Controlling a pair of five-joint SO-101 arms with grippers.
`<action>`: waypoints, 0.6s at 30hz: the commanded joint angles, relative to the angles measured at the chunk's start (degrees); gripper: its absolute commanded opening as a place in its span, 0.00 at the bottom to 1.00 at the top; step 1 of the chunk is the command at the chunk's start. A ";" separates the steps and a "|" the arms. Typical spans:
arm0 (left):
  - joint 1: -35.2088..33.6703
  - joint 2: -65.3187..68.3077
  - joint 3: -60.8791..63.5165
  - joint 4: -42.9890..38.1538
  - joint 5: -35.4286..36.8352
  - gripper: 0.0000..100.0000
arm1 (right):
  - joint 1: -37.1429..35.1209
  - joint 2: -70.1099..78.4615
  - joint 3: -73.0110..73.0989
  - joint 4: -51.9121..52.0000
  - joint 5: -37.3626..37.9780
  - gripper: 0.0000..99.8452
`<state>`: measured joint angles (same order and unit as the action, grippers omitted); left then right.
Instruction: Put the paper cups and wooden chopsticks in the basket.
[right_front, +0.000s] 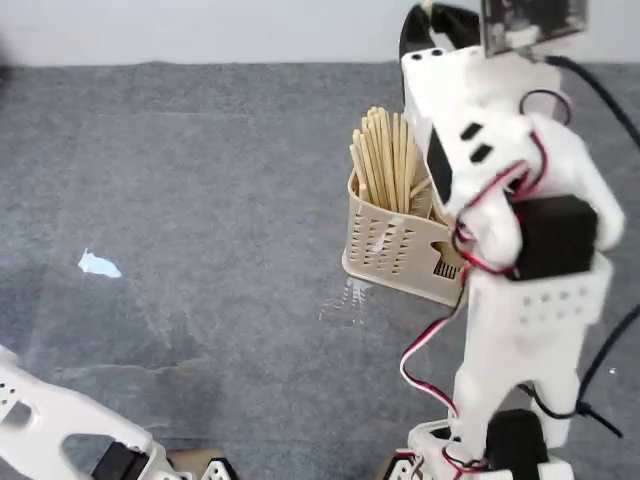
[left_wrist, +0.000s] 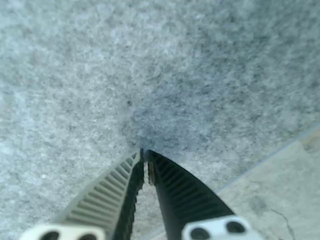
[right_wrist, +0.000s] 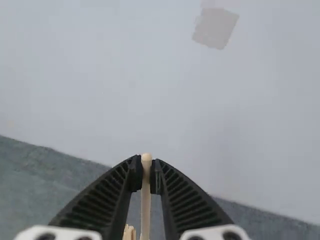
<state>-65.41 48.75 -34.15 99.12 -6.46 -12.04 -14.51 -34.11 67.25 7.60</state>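
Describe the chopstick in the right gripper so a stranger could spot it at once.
Find the beige basket on the grey mat, beside the tall white right arm. Over it, the right gripper pinches one pale chopstick near its rounded tip. Unlike the bundle standing loose in the basket, it alone is clamped between black jaws.

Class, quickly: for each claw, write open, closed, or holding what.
Left claw: closed, holding nothing.
Right claw: closed on a thin pale wooden chopstick.
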 joint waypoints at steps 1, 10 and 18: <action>-0.35 -1.05 -0.57 1.32 -0.44 0.01 | 1.27 -1.54 5.19 -1.89 -0.70 0.01; -0.35 -1.05 -0.57 1.32 -0.44 0.01 | 1.63 -3.12 5.71 -0.22 -0.79 0.14; -0.35 -1.05 -0.57 1.32 -0.44 0.01 | 6.11 -8.04 5.63 -5.76 -0.35 0.14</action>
<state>-65.41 48.75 -34.15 99.12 -6.46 -9.85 -19.78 -27.69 64.35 7.43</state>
